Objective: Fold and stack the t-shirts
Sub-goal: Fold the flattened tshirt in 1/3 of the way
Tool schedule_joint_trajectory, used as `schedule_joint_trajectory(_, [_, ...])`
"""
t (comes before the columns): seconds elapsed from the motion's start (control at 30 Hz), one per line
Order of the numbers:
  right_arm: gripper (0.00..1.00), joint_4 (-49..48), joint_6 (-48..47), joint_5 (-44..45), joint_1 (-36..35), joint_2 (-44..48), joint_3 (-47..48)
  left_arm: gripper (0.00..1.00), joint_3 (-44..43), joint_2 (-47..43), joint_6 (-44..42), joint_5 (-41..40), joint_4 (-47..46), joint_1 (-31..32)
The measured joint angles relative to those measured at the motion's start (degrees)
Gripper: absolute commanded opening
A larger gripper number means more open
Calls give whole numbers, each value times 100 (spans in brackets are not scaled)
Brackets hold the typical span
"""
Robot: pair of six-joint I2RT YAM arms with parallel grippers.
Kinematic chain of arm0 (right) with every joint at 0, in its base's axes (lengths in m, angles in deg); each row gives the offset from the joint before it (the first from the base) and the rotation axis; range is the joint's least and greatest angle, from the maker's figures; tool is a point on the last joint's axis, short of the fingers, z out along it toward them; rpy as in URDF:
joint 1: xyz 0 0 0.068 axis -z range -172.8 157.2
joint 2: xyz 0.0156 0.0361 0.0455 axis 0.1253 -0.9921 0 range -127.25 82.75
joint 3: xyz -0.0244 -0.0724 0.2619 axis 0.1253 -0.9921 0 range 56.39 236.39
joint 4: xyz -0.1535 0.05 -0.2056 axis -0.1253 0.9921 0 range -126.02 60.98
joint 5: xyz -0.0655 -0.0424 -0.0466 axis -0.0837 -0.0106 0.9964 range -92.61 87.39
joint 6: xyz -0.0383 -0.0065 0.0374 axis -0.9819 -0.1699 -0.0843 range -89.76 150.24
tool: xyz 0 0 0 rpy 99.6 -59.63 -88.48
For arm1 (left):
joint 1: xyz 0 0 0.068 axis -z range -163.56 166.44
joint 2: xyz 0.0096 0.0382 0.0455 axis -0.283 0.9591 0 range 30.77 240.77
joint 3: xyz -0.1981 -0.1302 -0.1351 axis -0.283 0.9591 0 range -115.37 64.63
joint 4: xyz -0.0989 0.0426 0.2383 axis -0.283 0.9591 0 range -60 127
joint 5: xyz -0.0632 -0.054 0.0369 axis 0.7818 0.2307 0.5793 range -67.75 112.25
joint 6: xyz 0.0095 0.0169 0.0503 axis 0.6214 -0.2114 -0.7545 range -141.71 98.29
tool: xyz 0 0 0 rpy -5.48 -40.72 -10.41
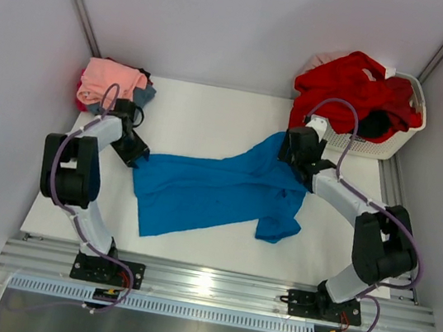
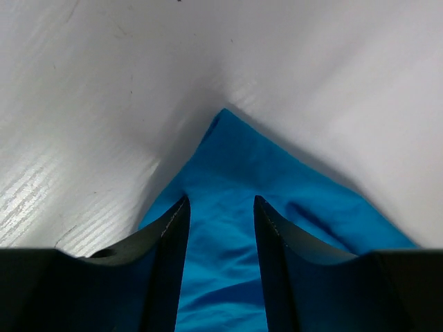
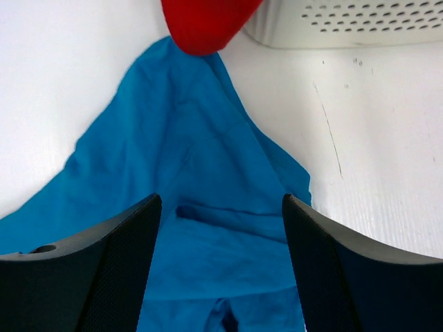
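Observation:
A bright blue t-shirt (image 1: 209, 193) lies spread and rumpled across the middle of the white table. My left gripper (image 1: 134, 150) hovers over its upper left corner. In the left wrist view that gripper (image 2: 221, 200) is open, with the blue cloth (image 2: 235, 173) lying flat below the gap. My right gripper (image 1: 300, 154) sits over the shirt's far right tip. Seen from the right wrist, it (image 3: 221, 200) stands wide open above the blue cloth (image 3: 180, 152), gripping nothing. A red t-shirt (image 1: 354, 87) spills out of the basket, and its hem (image 3: 204, 24) hangs just past the blue tip.
A white slatted basket (image 1: 392, 143) stands at the back right, with the red tee and a black one (image 1: 376, 122) in it. At the back left corner lies a pile of tees (image 1: 113, 83) with a salmon pink one on top. Walls close in on both sides.

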Motion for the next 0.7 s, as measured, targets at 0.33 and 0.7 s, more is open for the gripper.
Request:
schedule_joint_trajectory(0.33, [74,-146,-2,-238,-11,341,-151,55,-798,520,-28,-391,518,-17])
schedule_joint_trajectory(0.7, [74,-160,-2,-363,-4,74,68,33,-1379,1189,-192,-702,1150,120])
